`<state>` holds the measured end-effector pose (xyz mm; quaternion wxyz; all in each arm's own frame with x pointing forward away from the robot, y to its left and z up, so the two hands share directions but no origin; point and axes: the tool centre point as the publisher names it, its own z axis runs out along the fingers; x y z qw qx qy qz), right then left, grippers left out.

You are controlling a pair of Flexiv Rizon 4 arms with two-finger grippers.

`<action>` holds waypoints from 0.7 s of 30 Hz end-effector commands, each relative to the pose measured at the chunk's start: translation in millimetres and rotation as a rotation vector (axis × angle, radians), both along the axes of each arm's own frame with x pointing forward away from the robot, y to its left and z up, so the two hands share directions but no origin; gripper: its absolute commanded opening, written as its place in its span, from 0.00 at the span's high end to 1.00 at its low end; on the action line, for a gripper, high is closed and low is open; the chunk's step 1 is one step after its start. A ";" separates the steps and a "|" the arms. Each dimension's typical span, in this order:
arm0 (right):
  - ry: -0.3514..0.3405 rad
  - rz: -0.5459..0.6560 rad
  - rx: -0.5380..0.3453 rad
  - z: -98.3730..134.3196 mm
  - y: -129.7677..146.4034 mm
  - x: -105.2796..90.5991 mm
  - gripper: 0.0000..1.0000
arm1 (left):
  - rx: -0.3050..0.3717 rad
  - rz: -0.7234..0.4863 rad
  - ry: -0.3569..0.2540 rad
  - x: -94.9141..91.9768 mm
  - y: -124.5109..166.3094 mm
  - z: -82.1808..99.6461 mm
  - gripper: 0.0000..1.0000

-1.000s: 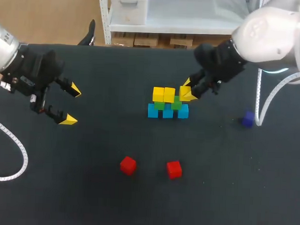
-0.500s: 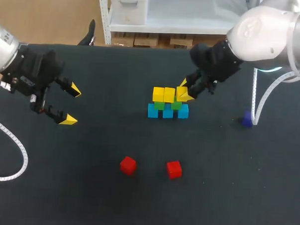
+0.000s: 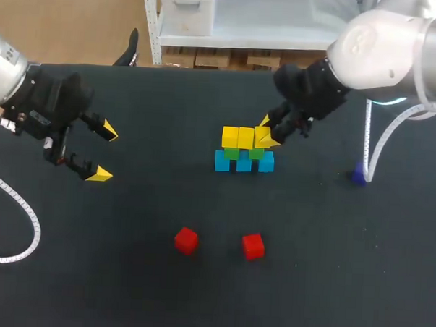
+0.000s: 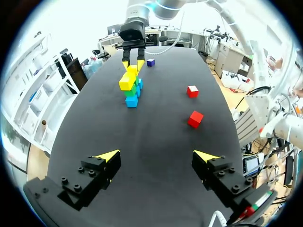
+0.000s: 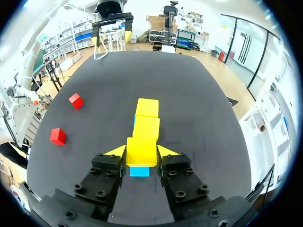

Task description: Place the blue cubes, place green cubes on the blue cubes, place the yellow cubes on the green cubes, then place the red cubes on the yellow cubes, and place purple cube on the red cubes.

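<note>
Three blue cubes (image 3: 243,164) form a row mid-table, with green cubes (image 3: 232,154) on them and two yellow cubes (image 3: 238,137) on top. My right gripper (image 3: 267,136) is shut on a third yellow cube (image 5: 141,151) at the row's right end, level with the other two (image 5: 147,118); a blue cube (image 5: 139,171) shows beneath it. Two red cubes (image 3: 186,239) (image 3: 253,246) lie nearer the front. The purple cube (image 3: 359,174) sits at the right, partly behind a cable. My left gripper (image 3: 104,153) hangs open and empty at the left, far from the stack (image 4: 130,85).
A white cable (image 3: 371,145) from the right arm hangs over the table beside the purple cube. Another cable (image 3: 17,198) loops at the left edge. The black table (image 3: 126,275) is bare between the red cubes and the front edge.
My right gripper has carried the yellow cube left and slightly down, bringing it against the end of the yellow row. The left arm has stayed still.
</note>
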<state>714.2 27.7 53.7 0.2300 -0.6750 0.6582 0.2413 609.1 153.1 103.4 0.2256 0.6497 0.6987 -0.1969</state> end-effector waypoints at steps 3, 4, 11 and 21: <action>0.006 0.003 0.000 -0.9 1.7 2.6 1.00 | -0.003 -0.003 -0.001 0.2 1.3 -0.4 0.00; 0.006 0.003 0.000 -1.1 1.6 2.6 1.00 | -0.003 -0.003 -0.001 0.2 1.3 -0.4 0.00; 0.006 0.000 0.000 -1.8 0.8 3.0 1.00 | -0.003 -0.003 -0.001 0.2 1.3 -0.4 0.00; 0.007 -0.009 0.003 -4.1 0.9 4.2 1.00 | -0.003 -0.003 -0.001 0.2 1.3 -0.4 0.00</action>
